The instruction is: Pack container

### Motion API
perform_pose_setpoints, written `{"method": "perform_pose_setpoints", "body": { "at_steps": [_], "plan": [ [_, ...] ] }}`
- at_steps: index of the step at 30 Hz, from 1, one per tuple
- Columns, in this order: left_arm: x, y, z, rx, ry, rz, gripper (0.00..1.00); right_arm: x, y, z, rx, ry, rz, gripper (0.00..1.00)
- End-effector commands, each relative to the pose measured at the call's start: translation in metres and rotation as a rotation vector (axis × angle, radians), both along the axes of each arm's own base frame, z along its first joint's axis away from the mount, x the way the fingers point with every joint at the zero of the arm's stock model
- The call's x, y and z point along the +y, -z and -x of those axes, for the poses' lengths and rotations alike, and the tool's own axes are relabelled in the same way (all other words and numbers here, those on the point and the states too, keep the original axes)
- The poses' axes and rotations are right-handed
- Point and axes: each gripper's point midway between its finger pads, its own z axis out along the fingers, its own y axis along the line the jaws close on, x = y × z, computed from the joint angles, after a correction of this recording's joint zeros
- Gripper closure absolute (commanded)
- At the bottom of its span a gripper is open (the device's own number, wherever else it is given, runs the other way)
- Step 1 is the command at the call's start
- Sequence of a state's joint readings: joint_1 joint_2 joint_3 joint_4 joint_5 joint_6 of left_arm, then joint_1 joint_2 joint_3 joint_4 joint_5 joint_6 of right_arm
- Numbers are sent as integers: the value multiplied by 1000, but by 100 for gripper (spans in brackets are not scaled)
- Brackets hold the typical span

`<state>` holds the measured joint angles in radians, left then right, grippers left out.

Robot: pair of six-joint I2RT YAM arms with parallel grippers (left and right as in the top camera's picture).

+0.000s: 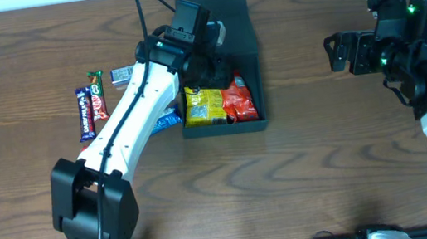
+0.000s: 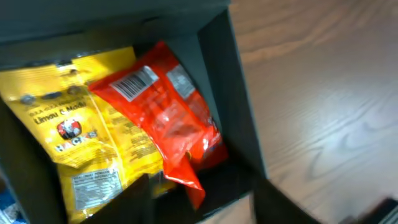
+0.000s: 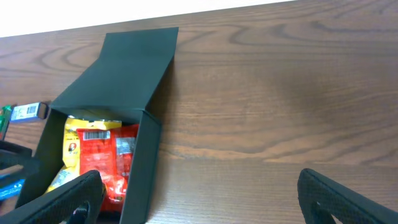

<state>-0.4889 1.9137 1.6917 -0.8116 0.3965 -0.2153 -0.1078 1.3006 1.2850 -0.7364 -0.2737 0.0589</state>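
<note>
The container (image 1: 259,88) is a dark teal-grey box, open, with its lid flap (image 3: 124,68) lying flat behind it. Inside lie a yellow snack packet (image 1: 205,106) and a red one (image 1: 237,99) side by side. My left gripper (image 1: 211,69) hovers above the box. In the left wrist view its dark fingers (image 2: 130,202) stand apart, just above the lower corner of the red packet (image 2: 165,118), beside the yellow packet (image 2: 68,137); it grips nothing. My right gripper (image 1: 338,52) hovers to the right of the box, wide open over bare wood (image 3: 199,199).
Left of the box lie loose snacks: a purple chocolate bar (image 1: 84,114), a red bar (image 1: 97,95), a small grey-blue packet (image 1: 123,73) and a blue packet (image 1: 165,122) partly under my left arm. The table is brown wood.
</note>
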Motion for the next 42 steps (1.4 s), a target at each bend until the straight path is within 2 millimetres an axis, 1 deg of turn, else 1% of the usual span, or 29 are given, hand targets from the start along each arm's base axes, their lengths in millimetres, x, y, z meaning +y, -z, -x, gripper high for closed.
{"method": "perform_pose_setpoints", "body": {
  "at_steps": [1, 3, 6, 7, 11, 13, 20, 26, 28, 33, 36, 38, 39, 42],
  "plan": [
    [-3, 20, 4, 71, 16, -6, 38, 0, -1, 0, -3, -9, 3, 1],
    [-2, 37, 6, 130, -3, -14, 38, -1, -1, 0, -2, -8, 3, 1],
    [-8, 60, 9, 228, 2, 34, 38, 0, 1, 2, 8, -8, 2, 1],
    [-7, 66, 8, 236, 3, 28, 38, 0, 2, 2, 11, -9, 2, 1],
    [-6, 83, 8, 264, -3, 5, 32, 0, 2, 2, 13, -8, 2, 1],
    [-6, 90, 8, 275, -4, -1, 31, 0, 2, 2, 12, -9, 1, 1],
    [-12, 91, -5, 224, 0, 24, 32, 0, 2, 2, 11, -9, 2, 1],
    [-12, 105, -3, 253, -4, 12, 33, 0, 2, 2, 12, -9, 2, 1],
    [-12, 106, -4, 254, -5, 11, 33, 0, 2, 2, 12, -9, 2, 1],
    [-14, 106, -10, 227, -6, 15, 43, 0, 2, 2, 12, -9, 2, 1],
    [-12, 108, -13, 215, -13, 0, 59, 0, 2, 2, 12, -9, 2, 1],
    [-11, 109, -13, 213, -11, -2, 64, 0, 2, 2, 12, -9, 2, 1],
    [-11, 109, -13, 213, -10, -3, 65, 0, 2, 2, 12, -9, 2, 1],
    [-11, 109, -12, 214, -10, -4, 85, 0, 2, 2, 12, -9, 2, 1]
  ]
}}
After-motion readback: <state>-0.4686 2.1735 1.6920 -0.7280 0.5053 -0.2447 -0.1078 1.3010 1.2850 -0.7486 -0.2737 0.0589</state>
